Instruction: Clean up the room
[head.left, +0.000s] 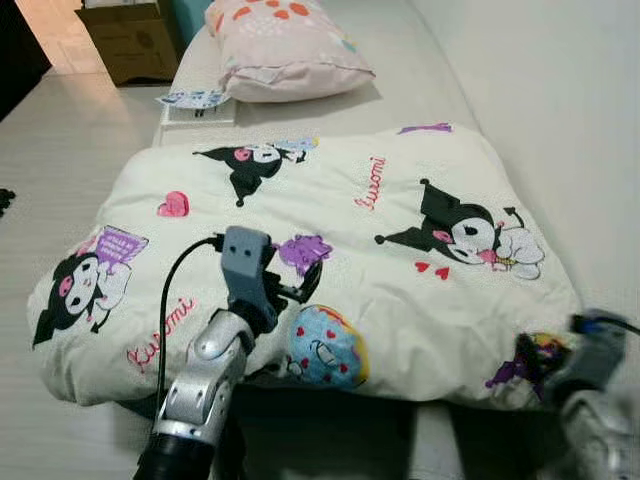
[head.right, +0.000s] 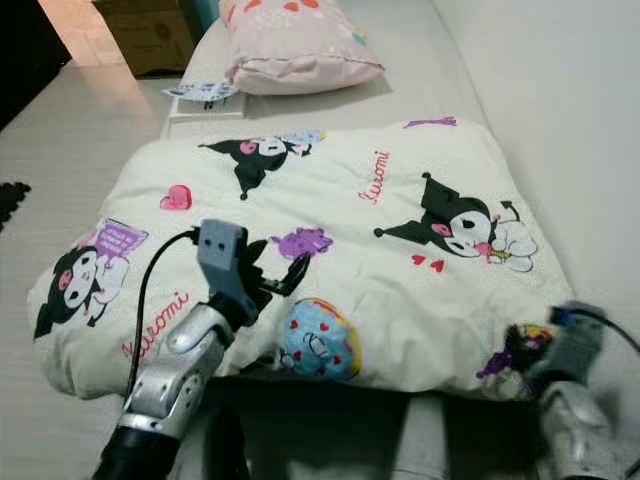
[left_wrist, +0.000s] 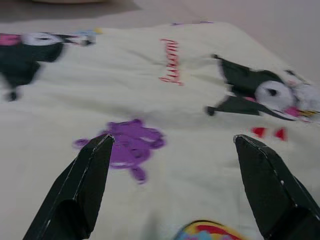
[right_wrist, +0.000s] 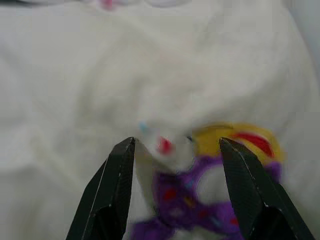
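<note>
Both tools wide open, empty: left tool (head.left: 300, 283) over quilt (head.left: 350, 200), right tool (right_wrist: 175, 150) at its near edge.

A bedroom in a home. A low mattress (head.left: 420, 60) lies along a plain white wall (head.left: 560, 110), with a folded cream quilt (head.left: 330, 250) printed with cartoon characters across its near end and a pink pillow (head.left: 285, 45) at its far end. Pale floor (head.left: 60, 150) runs alongside, with a cardboard box (head.left: 130, 40) near the far corner.
</note>
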